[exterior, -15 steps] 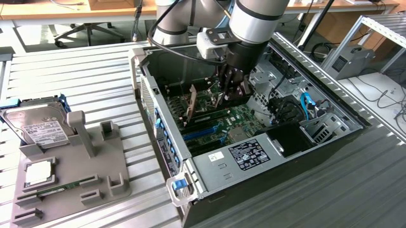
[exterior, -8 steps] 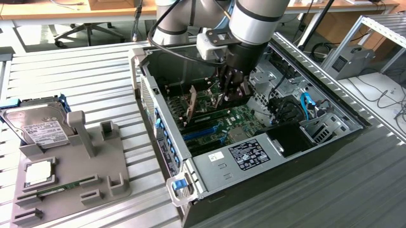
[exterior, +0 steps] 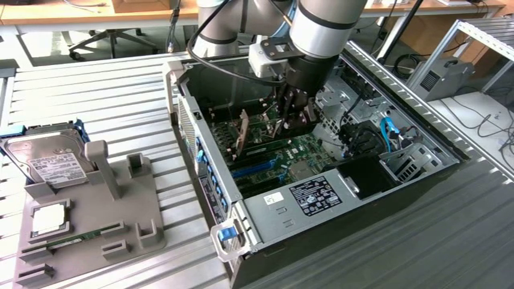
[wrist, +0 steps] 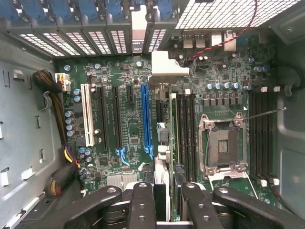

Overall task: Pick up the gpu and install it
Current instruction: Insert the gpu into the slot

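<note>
Exterior view: a grey Universal Robots arm with a dark gripper [exterior: 291,120] is reaching down into an open black-and-silver computer case [exterior: 418,180] that is lying on its side on a ribbed metal table [exterior: 105,96]. The gripper's fingers are closing on the thin flat gpu card [exterior: 283,126], which is standing on edge between them over the green motherboard [exterior: 293,153], inside the case towards its far end. Its metal end bracket is standing upright, towards the exterior view's left. A silver power supply with a black label [exterior: 315,197] is sitting at the case's near end. Well apart, at the exterior view's left, a grey plastic parts holder [exterior: 120,205] is carrying a silver hard drive with a white label [exterior: 48,162], a silver square processor [exterior: 50,218] and a narrow green memory stick [exterior: 76,239]. Wrist view: the black gripper [wrist: 164,202] fingers [wrist: 143,200] are clamping the gpu [wrist: 162,176], seen edge-on, its silver metal end bracket [wrist: 167,71] reaching to the case's perforated rear slots [wrist: 95,40]. The card is hanging over the motherboard [wrist: 128,129] between a blue expansion slot [wrist: 146,119] and the black memory slots [wrist: 187,129]; whether it is seated in a slot I cannot tell. A white slot [wrist: 88,114] and an open metal processor socket [wrist: 224,145] are lying to either side.
</note>
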Available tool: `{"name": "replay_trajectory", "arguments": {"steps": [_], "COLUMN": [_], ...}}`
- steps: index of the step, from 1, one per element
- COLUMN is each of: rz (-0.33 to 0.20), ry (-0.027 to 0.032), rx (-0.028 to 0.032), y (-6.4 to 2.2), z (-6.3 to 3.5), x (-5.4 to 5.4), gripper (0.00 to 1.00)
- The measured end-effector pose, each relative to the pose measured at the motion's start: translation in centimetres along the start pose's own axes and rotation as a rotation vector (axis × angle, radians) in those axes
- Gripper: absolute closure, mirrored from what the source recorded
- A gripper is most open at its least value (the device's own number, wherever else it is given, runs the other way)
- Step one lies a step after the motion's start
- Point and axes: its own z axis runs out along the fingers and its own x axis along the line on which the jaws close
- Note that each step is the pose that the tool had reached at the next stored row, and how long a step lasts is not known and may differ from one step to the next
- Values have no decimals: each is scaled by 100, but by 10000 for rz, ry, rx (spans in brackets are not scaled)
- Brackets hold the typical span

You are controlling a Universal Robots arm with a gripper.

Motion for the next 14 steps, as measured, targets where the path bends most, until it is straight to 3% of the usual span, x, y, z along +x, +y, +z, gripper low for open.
{"name": "replay_trajectory", "arguments": {"steps": [14], "rz": [0], "ry": [0], "rx": [0], "y": [4], "z": [32], "x": [13], "gripper": [73]}}
